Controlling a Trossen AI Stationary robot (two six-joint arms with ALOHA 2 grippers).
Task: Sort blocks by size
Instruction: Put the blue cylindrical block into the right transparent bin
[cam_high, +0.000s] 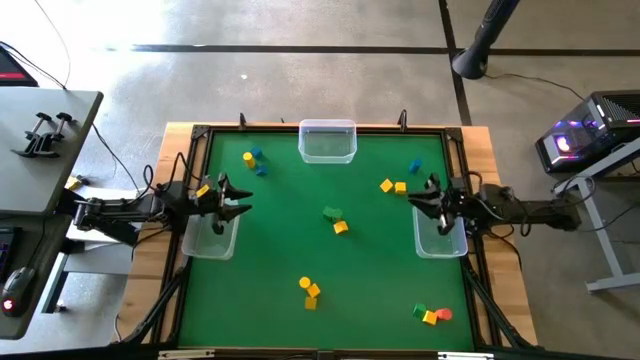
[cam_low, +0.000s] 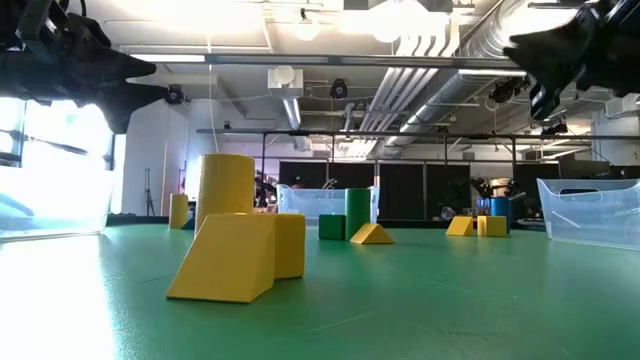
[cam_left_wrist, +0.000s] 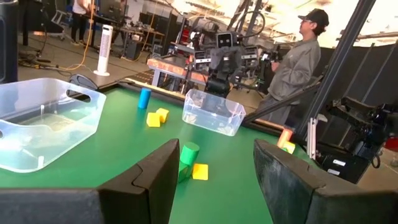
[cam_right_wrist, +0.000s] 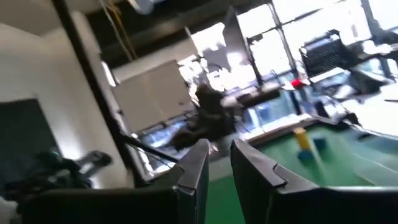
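Small coloured blocks lie scattered flat on the green table (cam_high: 280, 250). There is a yellow and blue group (cam_high: 252, 160) at the far left, and two yellow ones (cam_high: 392, 186) with a blue one (cam_high: 415, 166) at the far right. A green and a yellow block (cam_high: 335, 218) sit mid-table, yellow and orange ones (cam_high: 309, 291) lie near the front, and a green, yellow and red group (cam_high: 431, 314) is at the near right. My left gripper (cam_high: 240, 205) (cam_left_wrist: 216, 152) hovers open by the left edge. My right gripper (cam_high: 415, 198) (cam_right_wrist: 219, 149) hovers by the right edge, tipped upward, with a narrow empty gap between its fingers.
Three clear plastic bins stand on the table: one under the left arm (cam_high: 210, 238), one under the right arm (cam_high: 440, 238), and one at the middle of the far edge (cam_high: 327, 140). A raised black frame (cam_high: 480, 180) rims the table. A person (cam_left_wrist: 298, 59) stands beyond the right arm.
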